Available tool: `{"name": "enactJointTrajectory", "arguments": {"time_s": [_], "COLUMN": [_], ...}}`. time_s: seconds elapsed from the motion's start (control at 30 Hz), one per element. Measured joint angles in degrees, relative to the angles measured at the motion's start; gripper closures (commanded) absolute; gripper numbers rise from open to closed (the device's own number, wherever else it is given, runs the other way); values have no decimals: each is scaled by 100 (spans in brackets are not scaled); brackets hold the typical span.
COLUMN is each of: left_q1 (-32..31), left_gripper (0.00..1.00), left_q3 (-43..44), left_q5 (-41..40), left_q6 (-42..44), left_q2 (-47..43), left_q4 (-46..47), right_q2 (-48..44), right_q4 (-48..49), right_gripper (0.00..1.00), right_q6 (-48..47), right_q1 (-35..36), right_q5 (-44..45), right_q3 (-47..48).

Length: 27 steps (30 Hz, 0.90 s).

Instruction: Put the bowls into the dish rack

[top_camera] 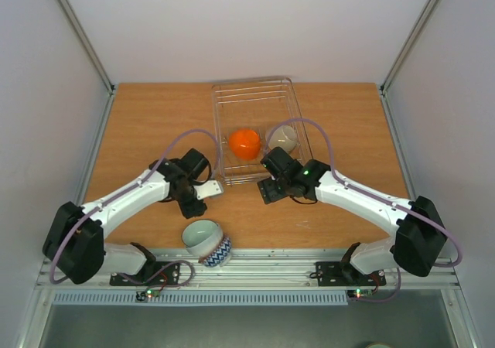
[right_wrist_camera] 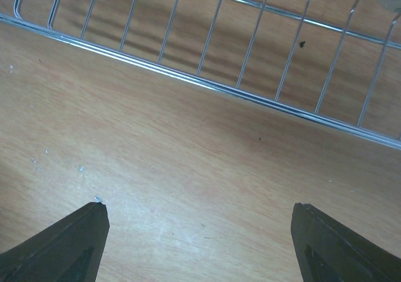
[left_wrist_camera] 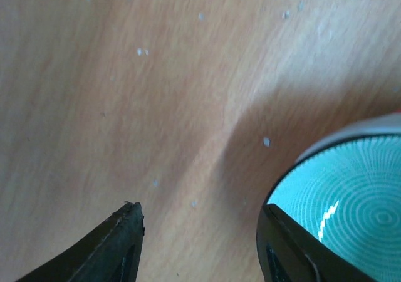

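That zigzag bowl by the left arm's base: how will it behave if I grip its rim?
The zigzag bowl looks stiff and glazed, which suggests a slippery rim. It seems tilted, so a nudge may rock or roll it. Probably ceramic, so likely to chip if dropped.

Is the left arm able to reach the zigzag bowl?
Probably yes. The left gripper is open just beside the zigzag bowl, but the pale green bowl lies between them.

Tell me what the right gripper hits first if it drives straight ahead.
Right gripper tilts down: probably bare table first, just short of the rack's near rail. Depth unclear; the rail could come first.
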Motion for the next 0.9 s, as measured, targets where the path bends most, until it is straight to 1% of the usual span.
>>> {"name": "enactJointTrajectory", "arguments": {"time_s": [0.13,0.27,0.63,0.9], "left_q1": [256,466,474,474], "left_gripper": [43,43,44,45], "left_q3": [-120,-133,-195,-358], "left_q5": [70,236,638,699], "left_q6": [168,332,603,634], "left_q2": [-131,-199,-118,101], "left_q4": [-293,-533,-861,-857], "right_q2": [92,164,365,422], "right_q4": [26,48,98,122], "right_gripper": [18,18,18,18], "right_q6": [-2,-2,-2,-4], "right_q1": [0,0,0,0], "right_q5": [-79,-122,-170,-170], "right_q3": [4,46,70,133]}}
